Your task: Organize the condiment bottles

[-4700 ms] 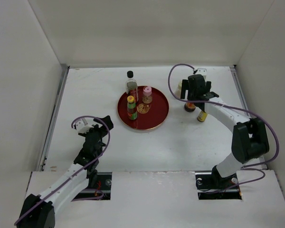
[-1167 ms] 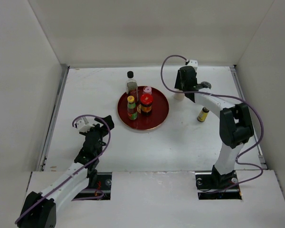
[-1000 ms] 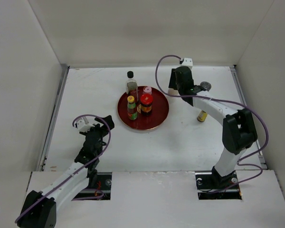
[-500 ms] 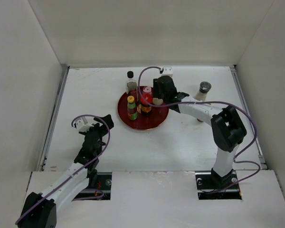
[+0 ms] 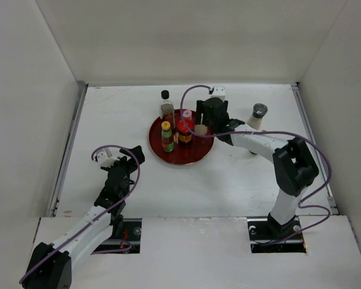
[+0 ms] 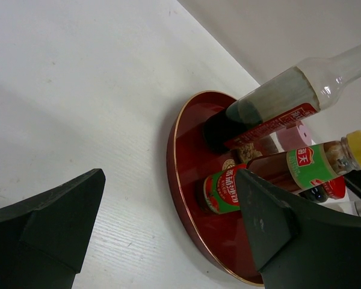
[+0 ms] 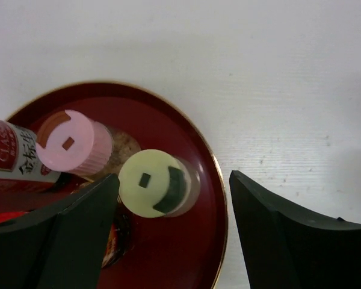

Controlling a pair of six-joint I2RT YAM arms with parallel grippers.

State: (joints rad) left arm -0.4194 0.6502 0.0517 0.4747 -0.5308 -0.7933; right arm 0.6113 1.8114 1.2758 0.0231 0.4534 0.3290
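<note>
- The white table [image 5: 108,120] carries everything you are working with.
- The round red tray [image 5: 195,158] sits at the middle of the far half of the table.
- Your right gripper [image 7: 173,179] hangs over the tray's right side. Its jaws are spread, with a clear gap only on the right side of the yellow-green-capped bottle [image 7: 155,182], which stands upright on the tray between them.
- Your left gripper [image 6: 168,235] is over the left part of the table, just left of the tray. Its jaws are wide open and hold nothing.
- The tall clear glass bottle [image 5: 166,105], black-capped, stands at the tray's far edge.
- The yellow-capped bottle [image 5: 166,135] stands on the tray's left side.
- The red-capped jar [image 5: 185,129] is near the tray's middle.
- The pink-capped bottle [image 7: 72,141] stands just beside the yellow-green one.
- The grey-capped shaker [image 5: 258,114] stands on the table, to the right of the tray.
</note>
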